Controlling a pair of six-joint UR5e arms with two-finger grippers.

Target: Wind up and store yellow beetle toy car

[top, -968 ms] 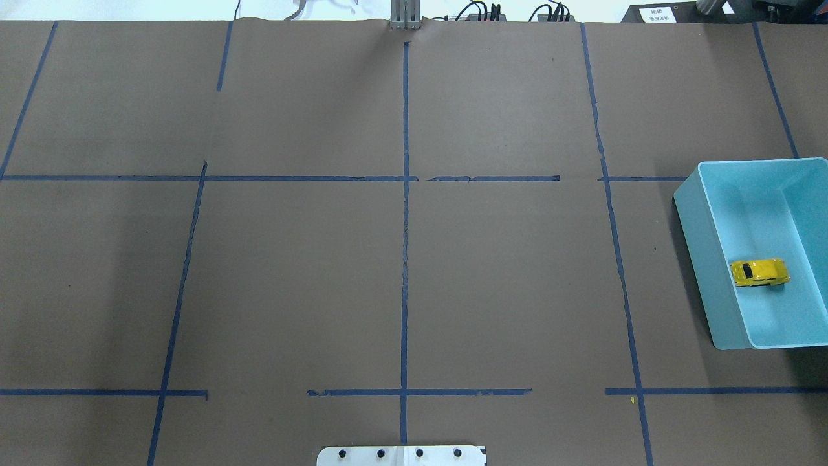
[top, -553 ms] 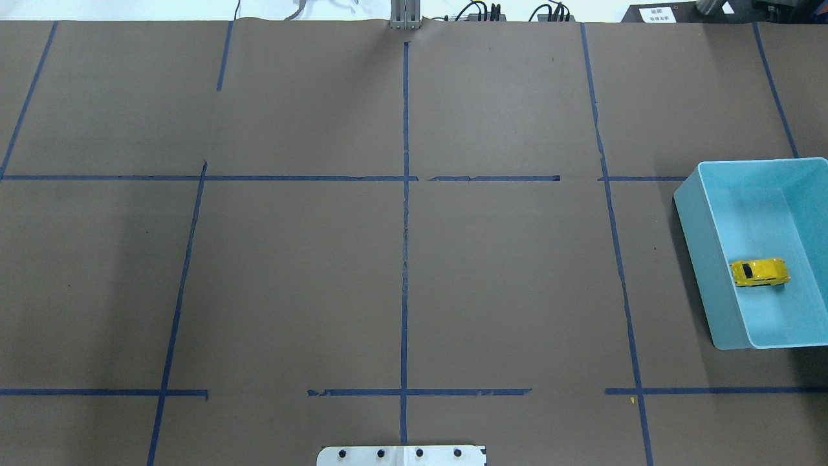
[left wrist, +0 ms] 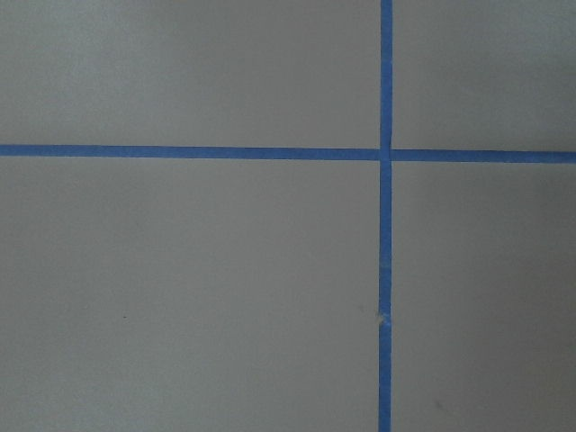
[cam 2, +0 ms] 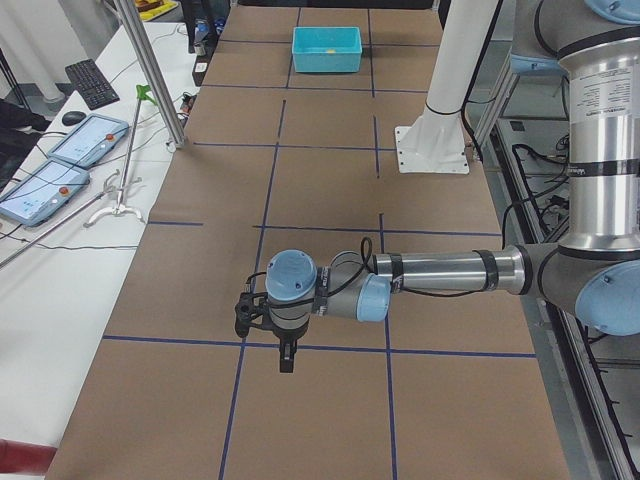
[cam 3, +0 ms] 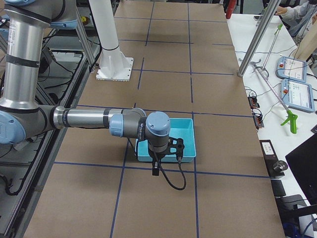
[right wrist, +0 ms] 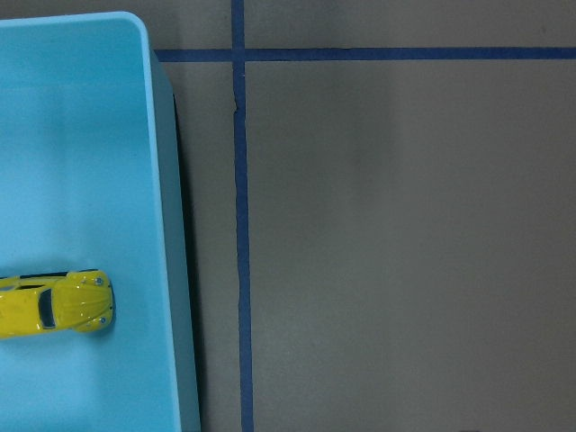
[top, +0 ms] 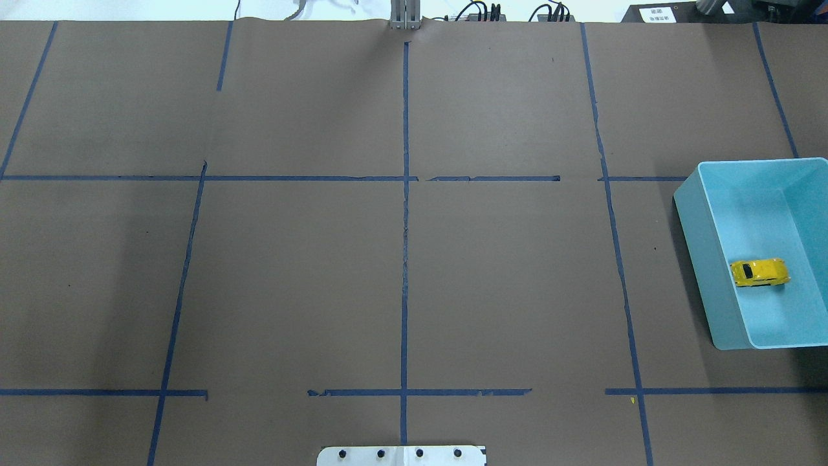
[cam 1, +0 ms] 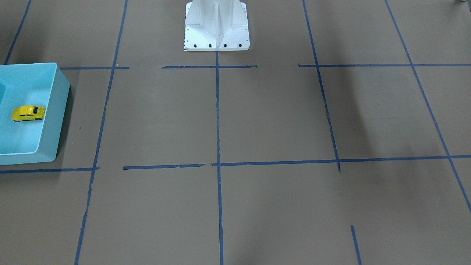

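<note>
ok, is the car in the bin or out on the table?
In the bin. The yellow car sits roof up on the floor of the blue bin, with the bin's walls around it.

Yellow beetle car (top: 760,272) upright in bin (top: 705,259)

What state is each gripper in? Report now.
Left gripper: cannot be told.
Right gripper: cannot be told; the car lies in the bin.

Straight-down view: the yellow beetle toy car (right wrist: 58,304) lies roof up on the floor of a light-blue bin (right wrist: 155,180), near its right wall, partly cut off by the left edge. On the brown bench (right wrist: 405,252), a vertical tape line (right wrist: 243,270) runs just beside the bin and crosses a horizontal tape line (right wrist: 405,54) near the top.
</note>
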